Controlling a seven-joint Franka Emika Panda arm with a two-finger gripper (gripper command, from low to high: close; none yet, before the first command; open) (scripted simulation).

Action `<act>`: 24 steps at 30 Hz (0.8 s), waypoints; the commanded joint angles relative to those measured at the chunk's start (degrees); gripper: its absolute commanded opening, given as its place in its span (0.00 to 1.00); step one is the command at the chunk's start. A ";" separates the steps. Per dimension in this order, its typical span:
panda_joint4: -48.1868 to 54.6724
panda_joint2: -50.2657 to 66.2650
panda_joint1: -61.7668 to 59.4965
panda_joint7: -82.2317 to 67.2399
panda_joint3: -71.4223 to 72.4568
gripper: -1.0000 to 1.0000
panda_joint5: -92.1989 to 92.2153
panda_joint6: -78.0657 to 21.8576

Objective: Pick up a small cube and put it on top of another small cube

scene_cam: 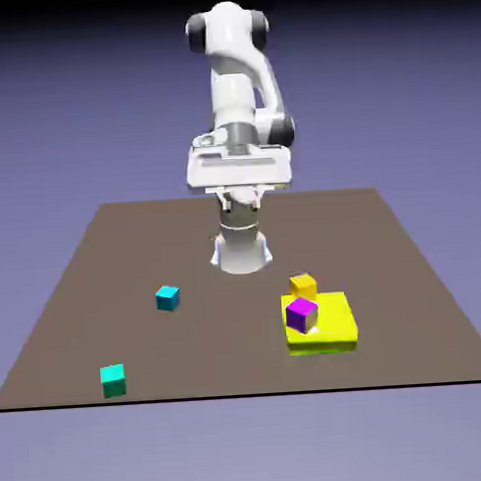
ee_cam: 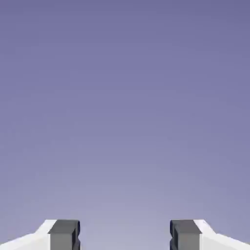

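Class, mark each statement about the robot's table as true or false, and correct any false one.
1. The purple cube rests on the yellow block. True.
2. The gripper holds the teal-green cube. False: the fingers are open with nothing between them, and that cube sits on the table.
3. The orange cube is stacked on the cyan cube. False: they are apart; the orange cube sits by the yellow block.
4. The teal-green cube lies nearest the table's front edge. True.
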 commanded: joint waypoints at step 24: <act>20.50 34.13 -21.62 59.81 4.37 0.50 -34.27 -9.76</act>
